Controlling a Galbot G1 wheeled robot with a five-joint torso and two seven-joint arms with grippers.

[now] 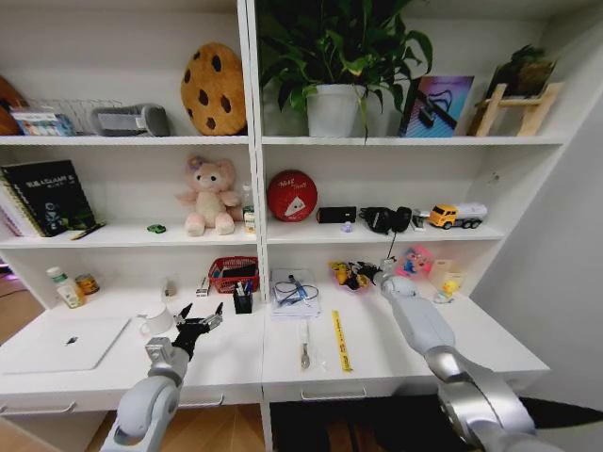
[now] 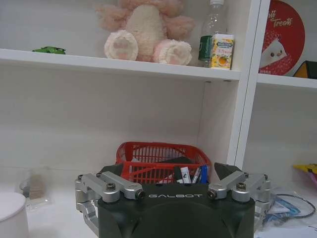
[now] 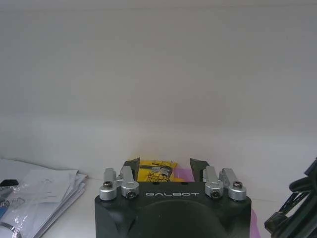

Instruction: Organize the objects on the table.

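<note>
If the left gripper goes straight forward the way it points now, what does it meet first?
Probably the small black pen holder, with the red basket just behind it. The left gripper points at them with open fingers; depth is unclear.

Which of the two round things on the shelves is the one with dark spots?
The brown cookie cushion on the top shelf, left of the plant; the red tin one shelf lower has none.

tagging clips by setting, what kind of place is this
Probably a home study or bedroom desk nook: a white desk with a laptop, and shelves holding books, a plush bear and a plant.
</note>
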